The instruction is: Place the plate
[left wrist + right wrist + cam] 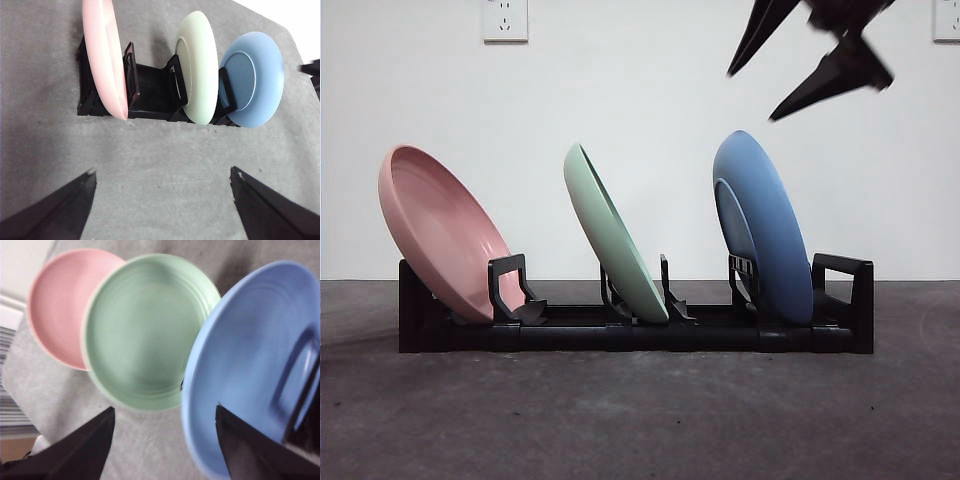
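Rack (840,300): black, long and low, on the grey table (640,420), set across the front view. It held three plates, each leaning the same way in its own slot.

Pink plate (435,230): at one end of the rack, tilted, its lower rim behind a black bracket.

Green plate (610,235): in the middle slot, tilted, well apart from the pink one.

Blue plate (765,225): in the slot nearest the other end, seated in the rack with its lower rim down between the brackets. No jaw touched it.

Right gripper (800,65): in the air above the blue plate, near the top of the front view and clear of the plate's rim. Its two black jaws stood apart and held nothing. In its own wrist view the blue plate (250,360) lay closest, with the green plate (145,330) and pink plate (60,300) beyond; that picture was blurred.

Left gripper (162,200): raised over bare table, well apart from the rack (150,90), jaws spread wide and empty. All three plates showed ahead of it.

Wall (640,100): white, with a socket (505,20) high on it.
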{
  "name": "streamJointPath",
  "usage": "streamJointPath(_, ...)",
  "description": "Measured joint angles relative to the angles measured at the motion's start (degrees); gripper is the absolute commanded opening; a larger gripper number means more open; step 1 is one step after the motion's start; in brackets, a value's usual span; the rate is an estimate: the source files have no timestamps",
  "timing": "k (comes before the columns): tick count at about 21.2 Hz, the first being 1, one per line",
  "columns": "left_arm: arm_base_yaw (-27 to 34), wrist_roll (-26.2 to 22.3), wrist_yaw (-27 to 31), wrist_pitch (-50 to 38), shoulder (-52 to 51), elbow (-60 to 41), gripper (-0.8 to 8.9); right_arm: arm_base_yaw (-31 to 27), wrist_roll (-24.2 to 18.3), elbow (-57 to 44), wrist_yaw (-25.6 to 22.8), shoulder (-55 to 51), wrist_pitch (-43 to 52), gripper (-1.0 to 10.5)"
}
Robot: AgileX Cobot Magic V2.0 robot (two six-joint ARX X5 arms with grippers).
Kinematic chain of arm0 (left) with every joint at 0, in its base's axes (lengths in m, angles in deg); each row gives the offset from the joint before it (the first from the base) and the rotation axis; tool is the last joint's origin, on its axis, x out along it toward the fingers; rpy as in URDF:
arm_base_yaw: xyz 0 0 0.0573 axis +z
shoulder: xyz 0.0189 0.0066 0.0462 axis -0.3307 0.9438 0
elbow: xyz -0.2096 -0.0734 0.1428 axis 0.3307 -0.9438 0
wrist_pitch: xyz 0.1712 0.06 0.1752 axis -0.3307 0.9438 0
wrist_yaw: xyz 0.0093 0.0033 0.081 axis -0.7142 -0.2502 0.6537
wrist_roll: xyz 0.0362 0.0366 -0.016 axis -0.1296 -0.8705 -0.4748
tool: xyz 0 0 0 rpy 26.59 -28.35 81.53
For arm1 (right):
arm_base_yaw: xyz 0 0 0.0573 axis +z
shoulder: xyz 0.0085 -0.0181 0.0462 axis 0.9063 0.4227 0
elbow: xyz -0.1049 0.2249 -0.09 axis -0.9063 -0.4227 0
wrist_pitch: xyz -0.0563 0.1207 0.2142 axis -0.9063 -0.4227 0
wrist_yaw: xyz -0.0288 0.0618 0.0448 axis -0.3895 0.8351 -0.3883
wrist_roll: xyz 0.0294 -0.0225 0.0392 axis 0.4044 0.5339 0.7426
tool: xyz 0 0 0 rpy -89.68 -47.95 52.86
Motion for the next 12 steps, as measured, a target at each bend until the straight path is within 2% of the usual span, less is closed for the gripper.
streamJointPath(4, 0.0, 0.0, 0.0, 0.0, 0.0, 0.0, 4.28, 1.84, -0.13, 0.04, -2.36, 3.26, 1.46, 3.0)
streamJointPath(6, 0.0, 0.0, 0.0, 0.0, 0.0, 0.0, 4.28, 2.4, -0.15, 0.07, -2.51, 4.42, 2.67, 2.2)
streamJointPath(9, 0.0, 0.0, 0.0, 0.0, 0.0, 0.0, 4.28, 3.1, -0.15, 0.07, -3.23, 5.68, 3.06, 0.5)
streamJointPath(12, 0.0, 0.0, 0.0, 0.0, 0.0, -0.02, 4.28, 3.3, -0.17, 0.07, -4.0, 5.68, 3.06, 0.1)
